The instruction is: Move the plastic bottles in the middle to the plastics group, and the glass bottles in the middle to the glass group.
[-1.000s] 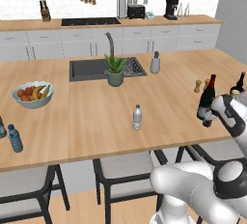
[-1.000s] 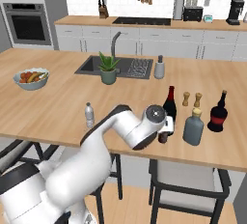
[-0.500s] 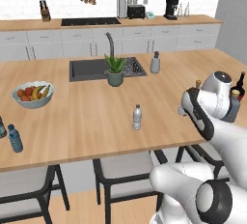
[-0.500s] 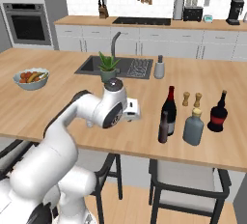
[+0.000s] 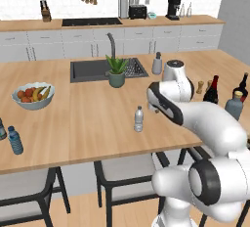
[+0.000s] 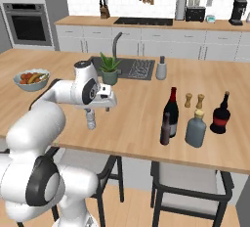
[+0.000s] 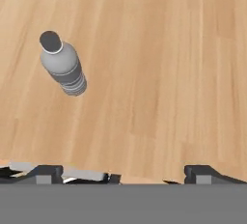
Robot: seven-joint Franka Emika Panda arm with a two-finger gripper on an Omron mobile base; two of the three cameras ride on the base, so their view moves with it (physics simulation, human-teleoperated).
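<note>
Hand view: jaws wide, empty | clear bottle (image 7: 62, 66) apart | fingertips cut off, possibly

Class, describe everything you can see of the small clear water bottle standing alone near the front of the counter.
The small clear water bottle is colourless and looks like plastic, with a dark grey cap and ribbed lower body. It stands upright on the wooden counter, alone, near the front edge. Nothing touches it but the counter. In the hand view it sits up and left of the open gripper, which is clear of it.
</note>
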